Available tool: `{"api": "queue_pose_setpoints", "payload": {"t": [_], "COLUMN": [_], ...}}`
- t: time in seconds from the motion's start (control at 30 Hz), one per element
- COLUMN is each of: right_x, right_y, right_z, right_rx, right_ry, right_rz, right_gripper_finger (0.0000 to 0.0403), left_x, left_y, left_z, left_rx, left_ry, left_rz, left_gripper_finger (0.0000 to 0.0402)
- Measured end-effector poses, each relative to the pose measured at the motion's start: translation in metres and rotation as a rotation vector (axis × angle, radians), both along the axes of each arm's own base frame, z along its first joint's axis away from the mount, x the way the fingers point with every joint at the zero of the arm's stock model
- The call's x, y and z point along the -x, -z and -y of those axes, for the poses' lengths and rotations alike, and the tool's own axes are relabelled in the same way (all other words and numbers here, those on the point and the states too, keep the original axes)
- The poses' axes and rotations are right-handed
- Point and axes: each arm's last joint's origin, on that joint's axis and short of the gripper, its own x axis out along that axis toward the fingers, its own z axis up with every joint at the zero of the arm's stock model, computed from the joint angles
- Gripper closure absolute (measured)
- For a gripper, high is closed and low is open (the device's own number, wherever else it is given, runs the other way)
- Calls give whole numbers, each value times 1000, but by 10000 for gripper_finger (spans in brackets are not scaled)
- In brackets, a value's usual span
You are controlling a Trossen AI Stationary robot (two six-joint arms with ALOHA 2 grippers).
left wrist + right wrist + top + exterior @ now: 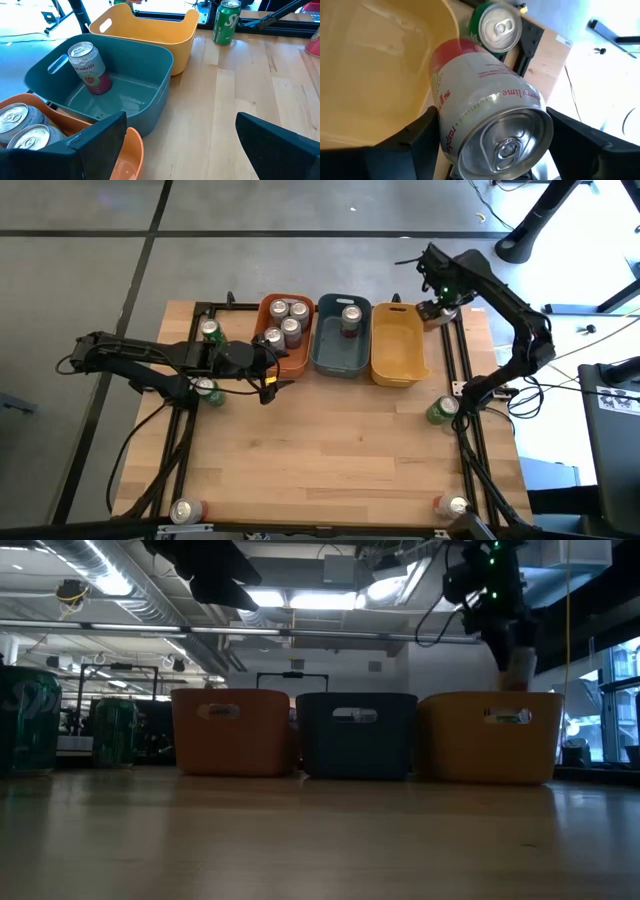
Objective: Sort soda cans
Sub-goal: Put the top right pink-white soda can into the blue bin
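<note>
Left gripper (268,373) spread empty at orange bin (297,361) holding four silver-topped cans (284,322), "Spindrift"-type pink can (90,68) in grey-blue bin (150,95), right gripper (485,145) clamping white can (485,120) reading "raspberry lime" beside yellow bin (396,345).

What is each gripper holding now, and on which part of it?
The right gripper holds a silver and red soda can by its side wall, near the top rim, beside the yellow bin. The left gripper is open and holds nothing.
</note>
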Motion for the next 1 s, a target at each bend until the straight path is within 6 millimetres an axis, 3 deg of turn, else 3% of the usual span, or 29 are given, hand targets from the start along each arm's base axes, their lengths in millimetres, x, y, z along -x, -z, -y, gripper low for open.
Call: {"api": "queue_pose_setpoints", "payload": {"t": [0.27,0.57,0.73,1.0], "right_x": [-28,-100,-141,-190], "right_y": [-29,-36,-29,13], "right_z": [-11,-35,-50,-59], "right_rx": [147,332,390,324], "right_ry": [-113,-408,-589,-802], "right_rz": [132,393,449,358], "right_gripper_finger": [112,112,112,112], "left_x": [0,0,0,2], "left_y": [0,0,0,2], "left_z": [0,0,0,0], "left_rx": [0,7,25,46], "left_ry": [0,-4,-14,-27], "left_rz": [0,0,3,-15], "left_gripper_finger": [38,38,38,38]}}
